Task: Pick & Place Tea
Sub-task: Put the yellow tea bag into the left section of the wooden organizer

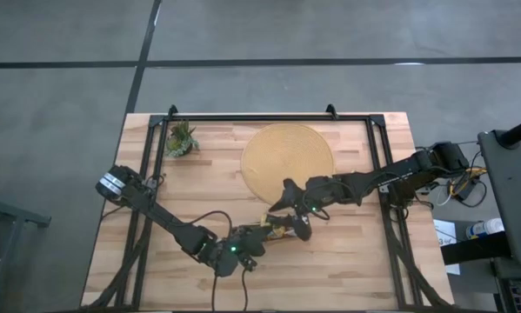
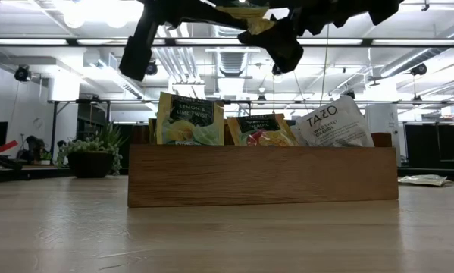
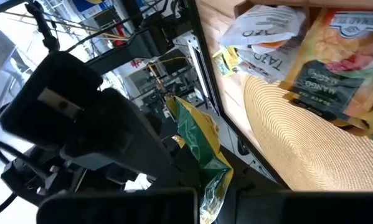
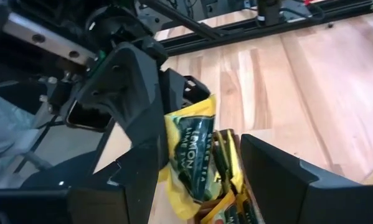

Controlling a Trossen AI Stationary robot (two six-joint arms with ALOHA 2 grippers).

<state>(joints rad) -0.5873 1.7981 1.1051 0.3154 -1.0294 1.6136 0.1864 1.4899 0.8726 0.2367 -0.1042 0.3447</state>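
A yellow-green tea sachet (image 4: 189, 155) hangs in the air over the wooden tray (image 2: 261, 178), with my left gripper (image 1: 264, 235) shut on it. My right gripper (image 4: 195, 146) is open and faces the left one. Its two fingers stand on either side of the sachet; whether they touch it I cannot tell. More tea sachets (image 2: 189, 117) stand upright in the tray, leaning on its walls. In the high view both grippers hide most of the tray. The round woven mat (image 1: 288, 161) lies just beyond them. My left gripper pinches one end of the sachet (image 3: 206, 186) between its two fingers and comes at it about level from the table's left near side. The sachet's free end (image 3: 192, 124) sticks out past the fingers toward my right gripper. It is lifted clear of the tray.
A small green plant (image 1: 181, 139) stands at the far left corner. A black frame (image 1: 269, 116) runs along the table's far edge and down both sides. Bare wood lies near the front edge and to the right of the tray.
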